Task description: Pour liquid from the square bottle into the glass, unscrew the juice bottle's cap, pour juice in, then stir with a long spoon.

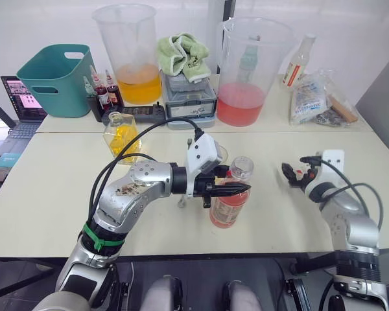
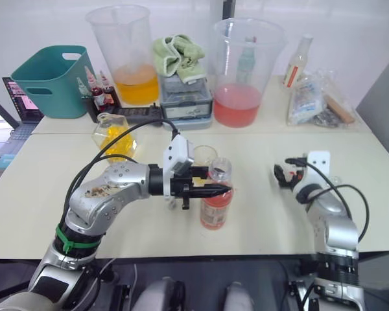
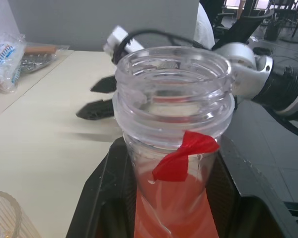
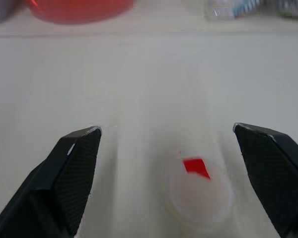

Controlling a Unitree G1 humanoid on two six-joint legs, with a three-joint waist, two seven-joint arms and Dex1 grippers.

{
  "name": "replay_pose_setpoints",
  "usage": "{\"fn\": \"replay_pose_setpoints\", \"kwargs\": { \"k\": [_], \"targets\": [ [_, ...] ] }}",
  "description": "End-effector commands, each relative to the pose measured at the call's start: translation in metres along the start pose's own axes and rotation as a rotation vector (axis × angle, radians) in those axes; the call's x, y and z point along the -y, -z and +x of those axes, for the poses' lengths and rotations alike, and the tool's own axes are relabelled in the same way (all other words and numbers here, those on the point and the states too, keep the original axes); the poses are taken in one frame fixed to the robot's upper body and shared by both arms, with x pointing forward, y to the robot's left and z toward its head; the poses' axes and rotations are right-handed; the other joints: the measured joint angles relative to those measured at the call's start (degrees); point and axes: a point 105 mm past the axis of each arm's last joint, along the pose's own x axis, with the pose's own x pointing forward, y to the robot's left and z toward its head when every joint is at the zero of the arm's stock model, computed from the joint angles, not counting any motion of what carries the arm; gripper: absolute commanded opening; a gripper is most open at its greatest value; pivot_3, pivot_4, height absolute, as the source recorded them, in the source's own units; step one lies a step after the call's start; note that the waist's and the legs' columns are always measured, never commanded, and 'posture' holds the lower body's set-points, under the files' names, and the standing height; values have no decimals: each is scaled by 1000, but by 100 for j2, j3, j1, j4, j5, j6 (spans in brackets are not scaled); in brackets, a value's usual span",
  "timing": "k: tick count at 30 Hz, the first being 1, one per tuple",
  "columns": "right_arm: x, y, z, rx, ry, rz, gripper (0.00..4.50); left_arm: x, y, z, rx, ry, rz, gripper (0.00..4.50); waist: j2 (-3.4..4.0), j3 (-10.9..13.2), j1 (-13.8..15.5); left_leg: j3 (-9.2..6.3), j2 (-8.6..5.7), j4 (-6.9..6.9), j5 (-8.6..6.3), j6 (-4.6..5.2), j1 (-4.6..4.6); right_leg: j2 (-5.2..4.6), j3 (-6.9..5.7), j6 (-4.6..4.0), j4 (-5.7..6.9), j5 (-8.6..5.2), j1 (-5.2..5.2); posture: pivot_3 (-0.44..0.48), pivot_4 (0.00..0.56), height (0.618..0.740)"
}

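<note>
- The worktop (image 1: 65,194) is carrying everything, a pale cream surface running the full width of the head views.
- Two big clear pitchers are standing at the back, one with orange liquid (image 1: 127,52) and one with pink liquid (image 1: 251,65), with a green cloth (image 1: 183,55) lying on a grey box between them.
- A teal bin (image 1: 55,78) is sitting at the back left, with small red dropper bottles (image 1: 104,91) just beside it.
- The left gripper (image 1: 228,188) is reaching in from the left, its fingers (image 3: 97,198) closing on either side of the juice bottle (image 1: 230,204) and holding it upright on the worktop near the middle.
- The juice bottle is standing open-necked, pinkish-red liquid filling its lower part, a scrap of red tape on its neck.
- The square bottle (image 1: 121,136) is resting behind the left arm, yellow inside.
- The glass (image 1: 220,154) is standing just behind the left gripper, mostly hidden.
- The right gripper (image 1: 292,175) is hovering low over the right side, well apart from the bottle, its fingers (image 4: 72,173) spreading wide.
- The juice bottle's cap (image 4: 196,191) is lying on the worktop between those open fingers, marked with a red patch.
</note>
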Motion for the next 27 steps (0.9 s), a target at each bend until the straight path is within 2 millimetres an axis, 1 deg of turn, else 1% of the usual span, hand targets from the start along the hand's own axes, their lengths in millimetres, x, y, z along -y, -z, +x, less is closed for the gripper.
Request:
{"fn": "replay_pose_setpoints", "kwargs": {
  "k": [1, 2, 4, 6, 8, 10, 14, 20, 24, 27],
  "targets": [
    [-15, -56, -4, 125, -82, -71, 4487, 5, -12, -3, 44, 19, -1, 1513, 0, 0, 0, 2, -1, 0, -1, 2, -2, 0, 3, 0, 1, 0, -4, 0, 150, 736],
    [-17, -61, -4, 131, -96, -80, 4487, 5, -13, -4, 51, 18, -8, 1513, 0, 0, 0, 1, 0, 0, -1, 2, -1, 1, 2, 0, 2, 0, -3, 0, 150, 736],
    [-27, -77, -4, 125, -199, -180, 4487, 2, -31, -12, 142, 20, -82, 1513, 0, 0, 9, -1, 0, 0, -2, 4, -2, 2, 1, 0, 1, 0, -2, 0, 150, 736],
    [-29, -87, -4, 123, -240, -227, 4487, -2, -41, -19, 180, 13, -113, 1513, -1, 1, 9, -1, -1, 3, -4, 7, -10, 1, 2, 0, -2, 0, -7, 0, 150, 736],
    [-28, -94, -2, 129, -257, -215, 4487, -3, -45, -23, 188, 6, -126, 1513, -3, 2, 12, -3, -1, 6, -4, 8, -12, 1, 1, 1, -1, 0, -6, 0, 150, 736],
    [-34, -100, -1, 118, -322, -216, 4487, -5, -50, -30, 196, -9, -131, 1513, -3, 2, 6, -4, -2, 6, -4, 7, -12, 1, 1, 1, -1, 0, -6, 0, 150, 736],
    [-55, -106, -2, 75, -484, -240, 4487, -11, -49, -53, 117, -92, -86, 1513, -3, 3, -10, -1, -2, 4, -1, 3, -12, 3, 2, 0, 1, 0, -9, 0, 150, 736],
    [-69, -114, -3, 66, -613, -235, 4487, -17, -51, -84, 39, -198, -46, 1513, -4, 4, -1, -2, 0, 3, 3, -5, -13, 6, 3, 0, -1, 0, -9, 0, 150, 736],
    [-78, -112, -10, 27, -720, -245, 4487, -29, -54, -106, 2, -306, -4, 1513, -9, 7, 21, -4, -1, 6, 8, -12, -15, 5, 3, 0, -2, 0, -7, 0, 150, 736],
    [-81, -108, -14, 4, -749, -239, 4487, -40, -56, -115, -12, -372, 36, 1513, -10, 7, 21, -4, -2, 6, 9, -15, -16, 5, 3, 0, -3, 1, -6, 0, 150, 736]
  ]
}}
